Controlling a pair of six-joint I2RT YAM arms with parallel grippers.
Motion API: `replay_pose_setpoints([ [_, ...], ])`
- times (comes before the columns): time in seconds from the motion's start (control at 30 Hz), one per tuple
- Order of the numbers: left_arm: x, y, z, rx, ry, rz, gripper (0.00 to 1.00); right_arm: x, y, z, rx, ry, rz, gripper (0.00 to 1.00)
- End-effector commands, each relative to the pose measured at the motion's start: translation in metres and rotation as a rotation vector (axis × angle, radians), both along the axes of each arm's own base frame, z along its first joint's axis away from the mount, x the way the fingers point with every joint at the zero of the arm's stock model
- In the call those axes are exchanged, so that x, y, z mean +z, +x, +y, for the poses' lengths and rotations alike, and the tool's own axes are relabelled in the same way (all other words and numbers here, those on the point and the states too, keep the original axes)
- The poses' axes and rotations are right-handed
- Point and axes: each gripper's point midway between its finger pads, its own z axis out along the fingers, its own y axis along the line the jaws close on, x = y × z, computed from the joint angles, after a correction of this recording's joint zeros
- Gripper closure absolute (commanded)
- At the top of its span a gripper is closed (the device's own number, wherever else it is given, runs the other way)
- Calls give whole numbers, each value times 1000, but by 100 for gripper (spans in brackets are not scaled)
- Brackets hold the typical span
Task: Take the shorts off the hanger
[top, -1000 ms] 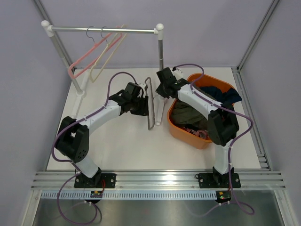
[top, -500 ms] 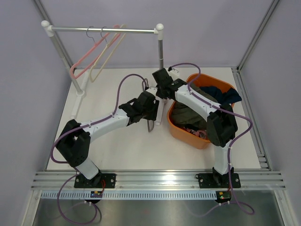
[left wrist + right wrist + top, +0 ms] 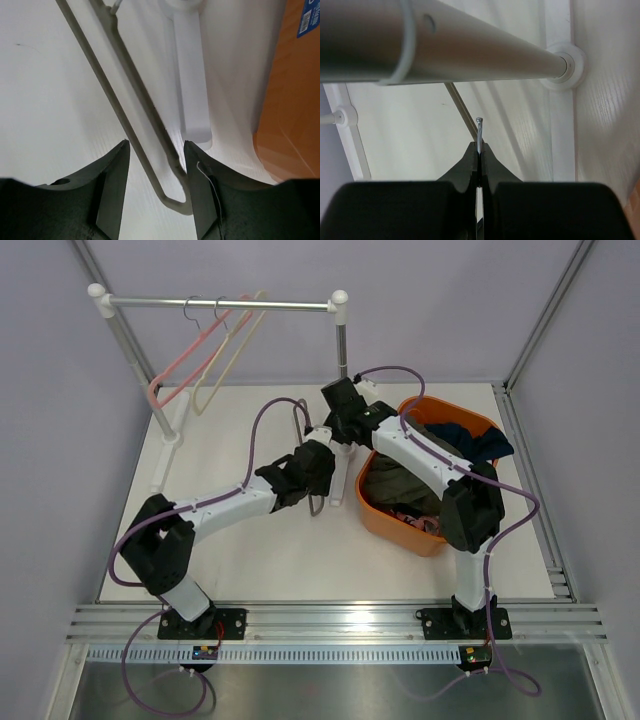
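The shorts lie in the orange basket (image 3: 400, 532) at the right: olive green (image 3: 392, 480), dark navy (image 3: 485, 443) and pink patterned (image 3: 412, 516). A bare grey hanger (image 3: 316, 505) is between my arms. My right gripper (image 3: 334, 414) is shut on the hanger's metal hook (image 3: 479, 131) and holds that end up near the rack post. My left gripper (image 3: 312, 466) is open, its jaws astride the hanger's lower corner (image 3: 176, 204). The hanger bar touches the right finger (image 3: 200, 180).
A clothes rack (image 3: 225, 304) stands at the back with a pink hanger (image 3: 180, 365) and a cream hanger (image 3: 225, 365) on its rail. Its right post (image 3: 470, 50) and white foot (image 3: 192, 90) are close to both grippers. The basket wall (image 3: 295, 100) is just to the right.
My left gripper has stayed at the hanger's lower end. My right gripper has moved up and left with the hook, lifting that end of the hanger.
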Motion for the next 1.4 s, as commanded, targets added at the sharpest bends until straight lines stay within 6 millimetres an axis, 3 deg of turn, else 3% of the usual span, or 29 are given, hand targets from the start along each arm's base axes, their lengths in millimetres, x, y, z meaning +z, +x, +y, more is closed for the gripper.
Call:
replay_pose_setpoints([
  [0.0, 11, 10, -3, 29, -17, -84, 49, 50, -5, 13, 41, 58, -78, 100],
  [0.43, 20, 8, -6, 21, 74, -151, 49, 61, -10, 22, 69, 35, -90, 100],
  [0.77, 17, 6, 3, 32, 130, -177, 52, 71, -19, 26, 134, 42, -98, 100],
  [0.87, 23, 7, 6, 48, 152, -193, 57, 73, -20, 24, 132, 38, -102, 100],
  [1.0, 26, 5, 13, 70, 214, -207, 79, 75, -21, 23, 131, 44, -103, 100],
  [1.13, 32, 3, 18, 81, 227, -214, 92, 77, -21, 22, 132, 41, -109, 100],
  [1.37, 46, 0, 30, 108, 240, -234, 100, 79, -22, 22, 152, 28, -120, 99],
])
